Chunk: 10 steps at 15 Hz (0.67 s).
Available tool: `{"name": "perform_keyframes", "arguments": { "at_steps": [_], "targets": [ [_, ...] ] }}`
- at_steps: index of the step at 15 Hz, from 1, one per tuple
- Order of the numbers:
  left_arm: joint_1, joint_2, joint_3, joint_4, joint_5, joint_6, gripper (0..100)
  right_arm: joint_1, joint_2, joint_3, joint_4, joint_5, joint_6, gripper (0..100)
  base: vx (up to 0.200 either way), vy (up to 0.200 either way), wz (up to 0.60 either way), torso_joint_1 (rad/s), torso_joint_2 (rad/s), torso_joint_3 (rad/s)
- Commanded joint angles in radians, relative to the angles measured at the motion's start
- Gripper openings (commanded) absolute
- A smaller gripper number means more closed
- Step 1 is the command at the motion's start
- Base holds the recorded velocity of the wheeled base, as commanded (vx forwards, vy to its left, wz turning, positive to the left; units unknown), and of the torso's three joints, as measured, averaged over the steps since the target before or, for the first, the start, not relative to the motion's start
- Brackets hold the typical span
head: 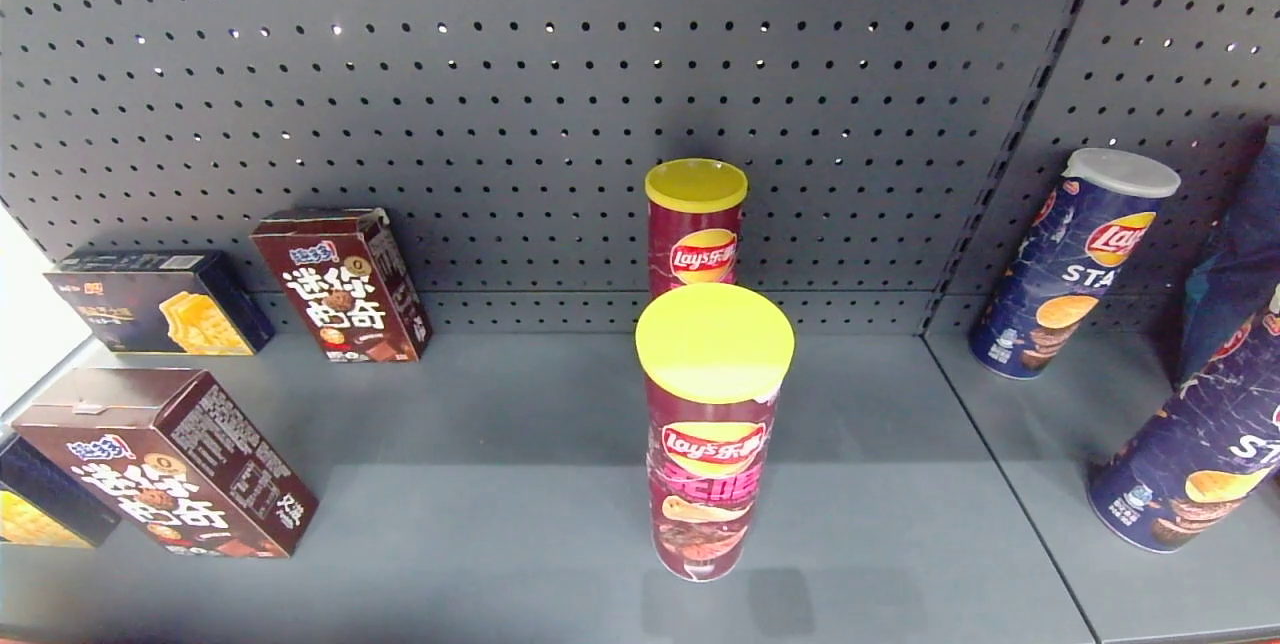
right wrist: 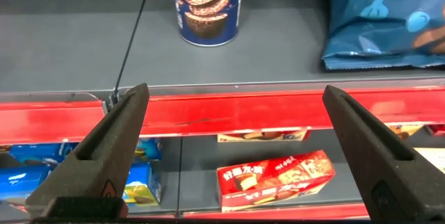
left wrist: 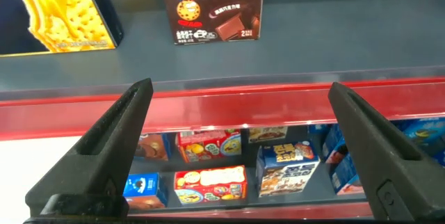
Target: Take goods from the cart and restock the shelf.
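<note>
Two maroon chip cans with yellow lids stand upright on the grey shelf, one at the front and one behind it against the pegboard. My left gripper is open and holds nothing; it hangs just in front of the shelf's red front edge, facing a brown cookie box and a dark cracker box. My right gripper is also open and holds nothing, facing the red edge below a blue chip can and a blue bag.
Brown cookie boxes and a dark cracker box sit at the shelf's left. Blue chip cans stand in the right bay past a divider. A lower shelf holds several boxes.
</note>
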Motion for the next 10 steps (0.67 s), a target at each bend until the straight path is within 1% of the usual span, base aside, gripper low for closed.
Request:
{"name": "perform_keyframes", "arguments": {
  "at_steps": [1,10],
  "targets": [
    [0.000,0.002,0.000,0.000,0.000,0.000,100,0.001,0.001,0.000,-0.001,0.000,0.000,100,0.000,0.000,0.00,0.000,0.00,0.000],
    [0.000,0.002,0.000,0.000,0.000,-0.002,100,0.001,0.001,0.000,-0.001,0.000,0.000,100,0.000,0.000,0.00,0.000,0.00,0.000]
  ]
}}
